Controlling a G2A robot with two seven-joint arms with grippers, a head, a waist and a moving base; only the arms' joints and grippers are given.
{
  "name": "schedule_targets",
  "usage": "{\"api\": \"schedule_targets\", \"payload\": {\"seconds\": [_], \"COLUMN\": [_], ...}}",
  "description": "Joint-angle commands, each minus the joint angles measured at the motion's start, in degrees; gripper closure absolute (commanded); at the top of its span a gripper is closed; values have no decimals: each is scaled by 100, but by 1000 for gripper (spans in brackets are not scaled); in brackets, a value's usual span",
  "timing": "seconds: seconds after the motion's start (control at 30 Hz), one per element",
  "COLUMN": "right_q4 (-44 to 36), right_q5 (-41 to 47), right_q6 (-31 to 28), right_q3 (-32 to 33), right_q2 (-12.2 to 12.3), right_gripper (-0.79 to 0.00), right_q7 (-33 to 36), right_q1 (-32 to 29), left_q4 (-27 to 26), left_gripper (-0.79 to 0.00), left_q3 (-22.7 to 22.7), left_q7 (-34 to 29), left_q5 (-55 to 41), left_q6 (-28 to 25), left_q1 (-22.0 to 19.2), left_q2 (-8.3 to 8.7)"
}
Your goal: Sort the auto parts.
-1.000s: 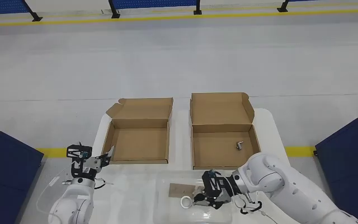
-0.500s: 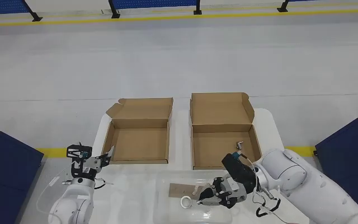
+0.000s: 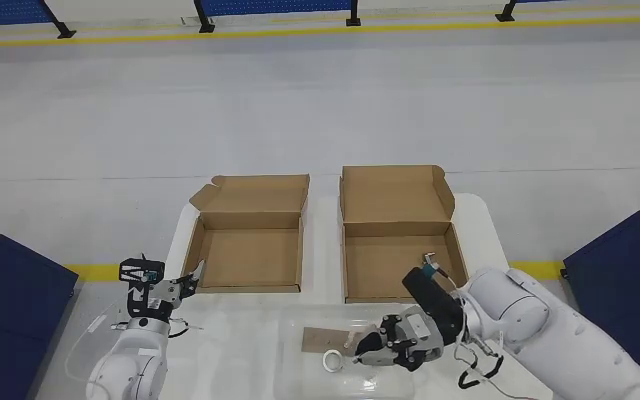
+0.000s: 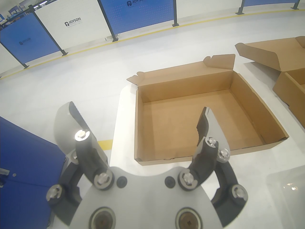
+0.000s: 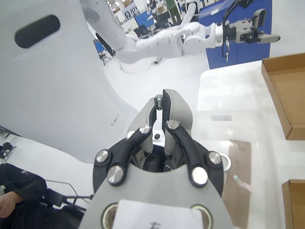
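My right gripper [image 5: 160, 103] is shut on a small metal bolt [image 5: 158, 101] held at its fingertips. In the top view it [image 3: 360, 349] hovers over the clear plastic tray [image 3: 296, 372] at the table's front. A white ring [image 5: 225, 162] and a small pale, pinkish part lie in the tray beside a brown card [image 3: 322, 339]. My left gripper [image 4: 138, 110] stands open with nothing in it, in front of the left cardboard box [image 4: 247, 91]; the top view shows it [image 3: 188, 281] at the table's front left corner.
Two open cardboard boxes sit side by side behind the tray, the left box [image 3: 250, 232] and the right box [image 3: 396, 236], lids folded back. Blue barriers [image 3: 30, 290] flank the table at both sides.
My right arm's wrist camera has swung up over the right box's front corner while its gripper stayed above the tray. The left arm has not moved.
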Motion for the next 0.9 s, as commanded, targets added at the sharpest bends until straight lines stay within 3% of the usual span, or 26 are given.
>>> {"api": "schedule_targets", "payload": {"seconds": [0.0,0.33,0.77,0.87], "right_q4": [7,-29,-87,-258], "right_q5": [391,2603,2713,3265], "right_q6": [-2,-2,90,-2], "right_q3": [18,-409,-434,-526], "right_q2": [1,-111,-137,-179], "right_gripper": [0,0,0,0], "right_q7": [100,280,166,226], "right_q1": [25,373,382,283], "left_q4": [0,0,0,0], "left_gripper": [-785,-785,-785,-785], "left_q3": [0,0,0,0], "left_q7": [0,0,0,0], "left_q5": [0,0,0,0], "left_q6": [0,0,0,0], "left_q1": [0,0,0,0], "left_q2": [0,0,0,0]}}
